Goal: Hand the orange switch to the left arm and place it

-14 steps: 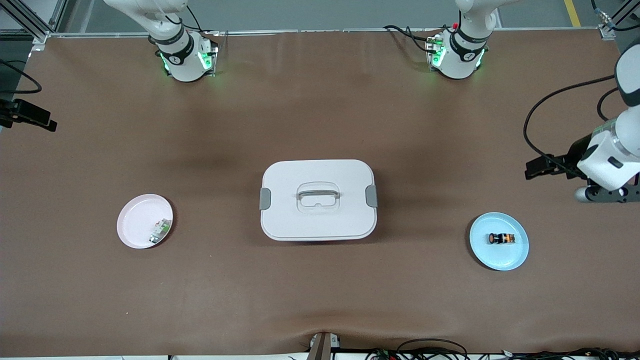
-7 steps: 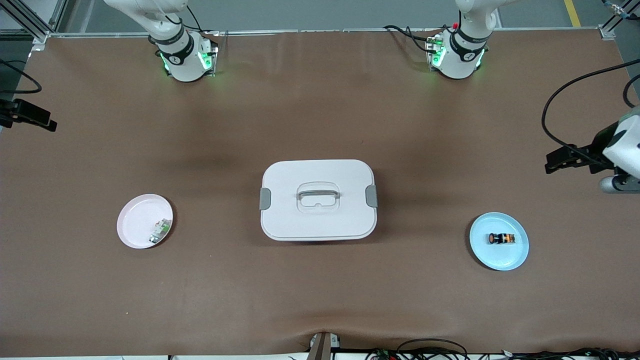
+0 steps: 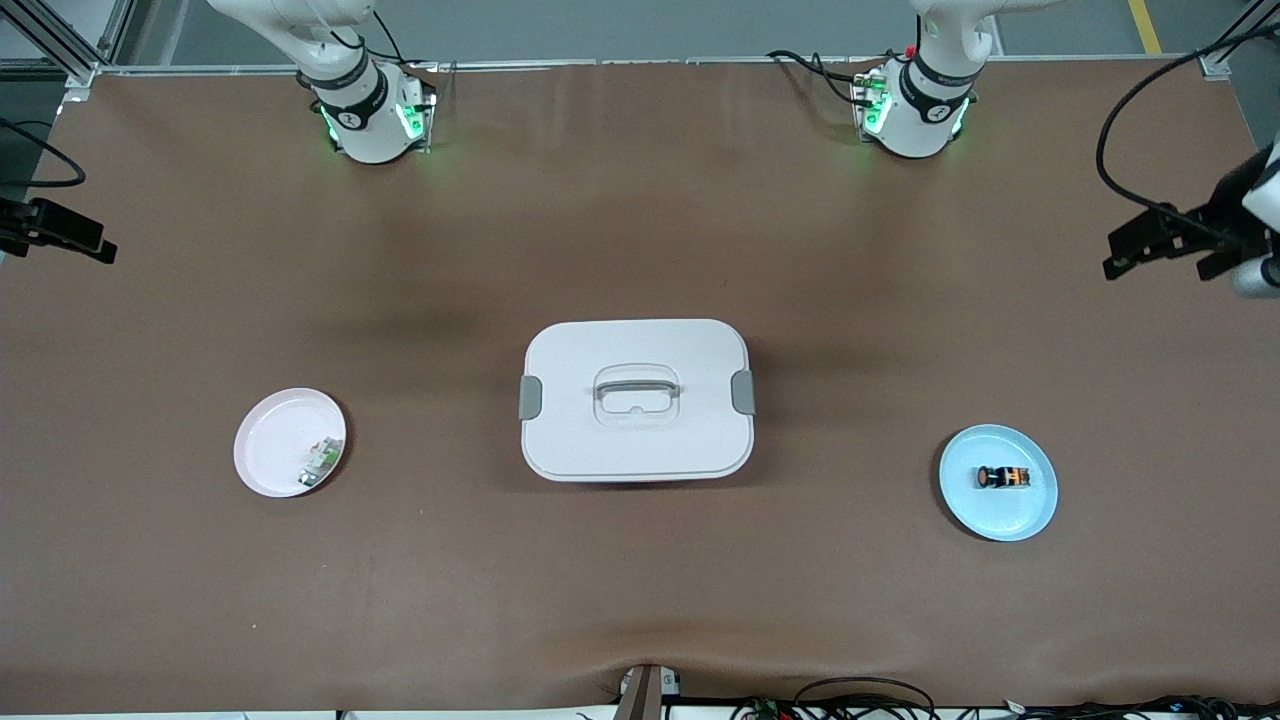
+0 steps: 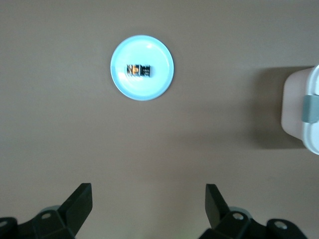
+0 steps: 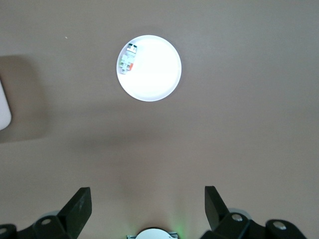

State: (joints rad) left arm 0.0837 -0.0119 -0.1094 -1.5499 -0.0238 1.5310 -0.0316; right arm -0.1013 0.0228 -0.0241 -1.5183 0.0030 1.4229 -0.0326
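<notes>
The orange switch lies on its side on a round blue plate at the left arm's end of the table. The white box stands shut in the middle of the table. My left gripper is open and empty, high over bare table; its wrist view shows the switch on the plate well clear of it, and a box corner. Both grippers show at the front view's edges. My right gripper is open and empty, high over the right arm's end.
A pink plate holds a small green-and-white component at the right arm's end; both show in the right wrist view, plate and component. The arm bases stand along the table's back edge.
The left arm's hand has drawn away from the blue plate toward the table's end and the bases' side. The switch, box and plates have not moved.
</notes>
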